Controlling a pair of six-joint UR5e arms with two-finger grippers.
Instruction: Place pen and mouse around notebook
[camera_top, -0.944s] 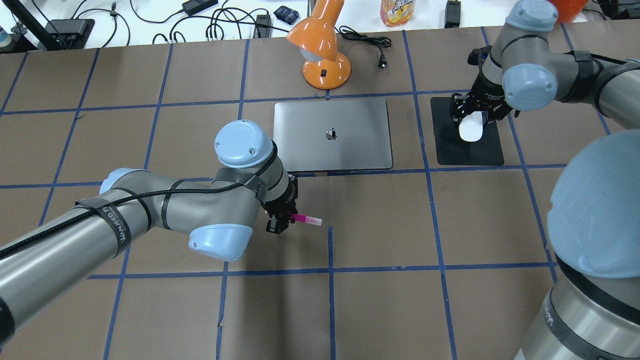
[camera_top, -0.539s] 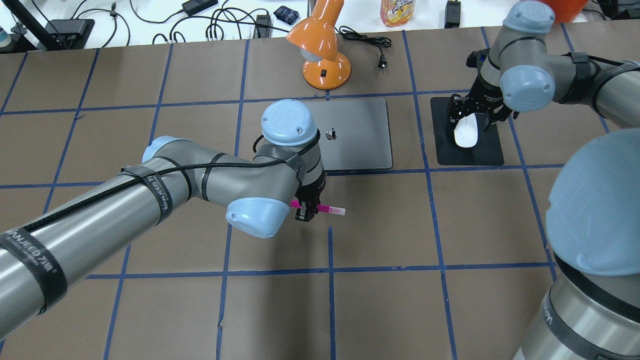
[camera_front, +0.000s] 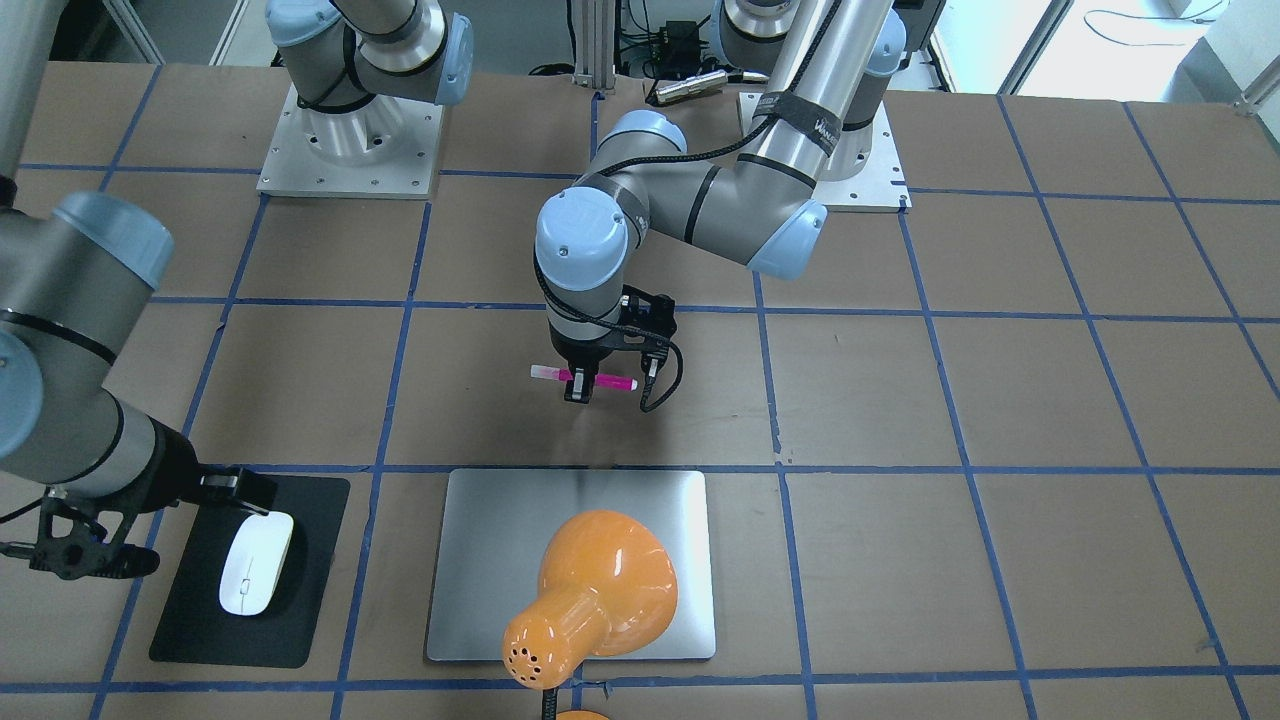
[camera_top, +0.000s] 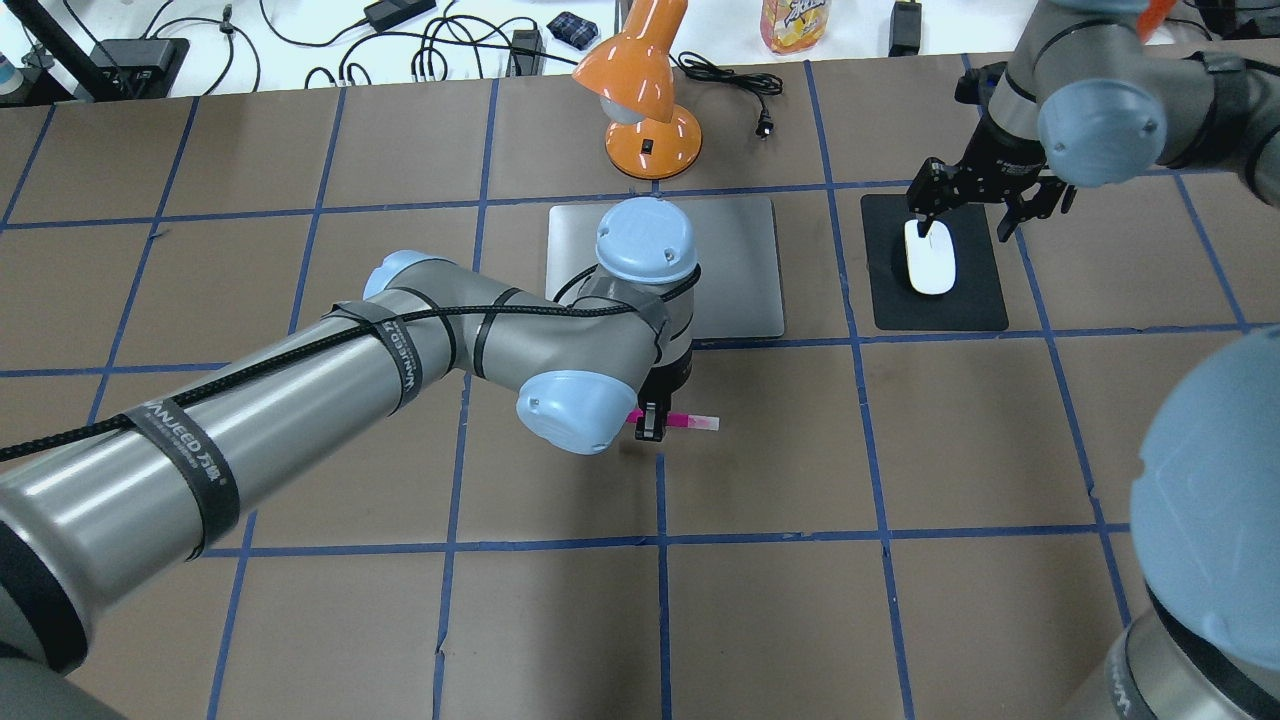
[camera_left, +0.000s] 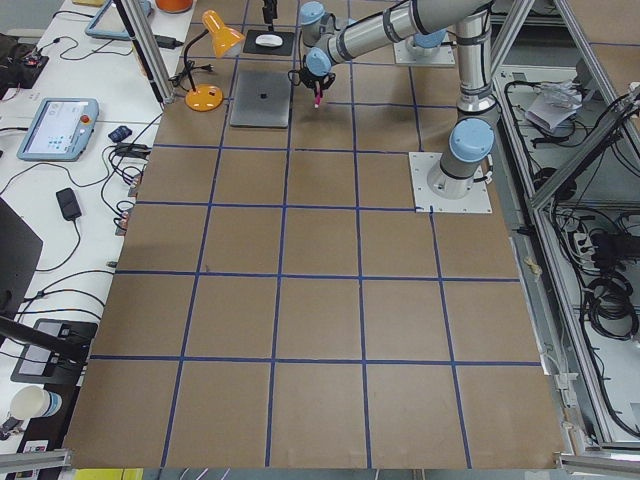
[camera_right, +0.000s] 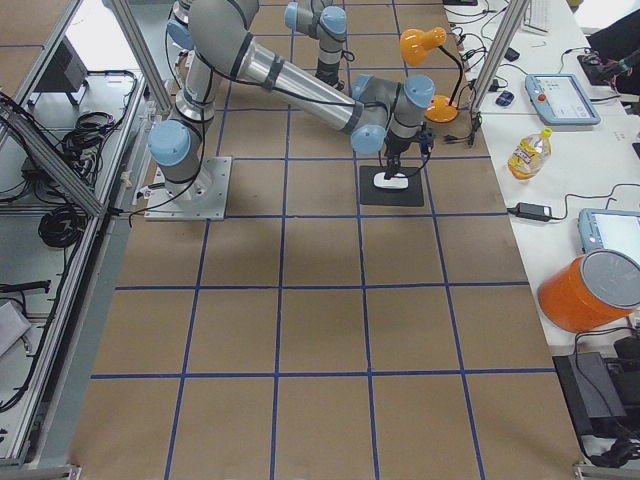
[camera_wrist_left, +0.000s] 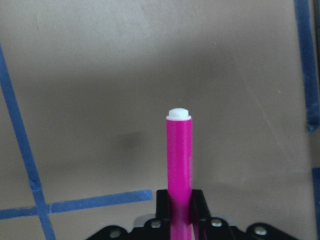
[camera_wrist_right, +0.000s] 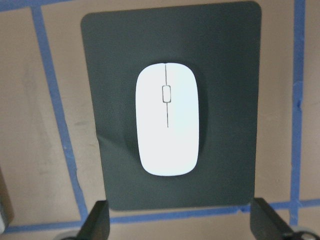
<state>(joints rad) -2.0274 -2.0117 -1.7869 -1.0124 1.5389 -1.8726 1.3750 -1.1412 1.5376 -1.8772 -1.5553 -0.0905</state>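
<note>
My left gripper (camera_top: 650, 421) is shut on the magenta pen (camera_top: 690, 421), held level just above the brown table, a short way in front of the silver notebook (camera_top: 740, 270). The left wrist view shows the pen (camera_wrist_left: 179, 165) sticking out from the shut jaws. The front view shows the same pen (camera_front: 585, 378) and notebook (camera_front: 480, 560). The white mouse (camera_top: 929, 265) lies free on the black mat (camera_top: 975, 300), right of the notebook. My right gripper (camera_top: 985, 203) hangs open above the mat's far end. In the right wrist view, the mouse (camera_wrist_right: 167, 125) lies ahead of the spread fingers.
An orange desk lamp (camera_top: 645, 100) stands behind the notebook, and in the front view its shade (camera_front: 590, 590) covers part of it. A plug and cable (camera_top: 745, 95) lie beside the lamp. Bottle, cables and chargers line the white bench beyond the table's far edge.
The left arm carried the pen rightward to a spot in front of the notebook. The right gripper set the mouse on the mat, opened, and drew back toward the far side.
</note>
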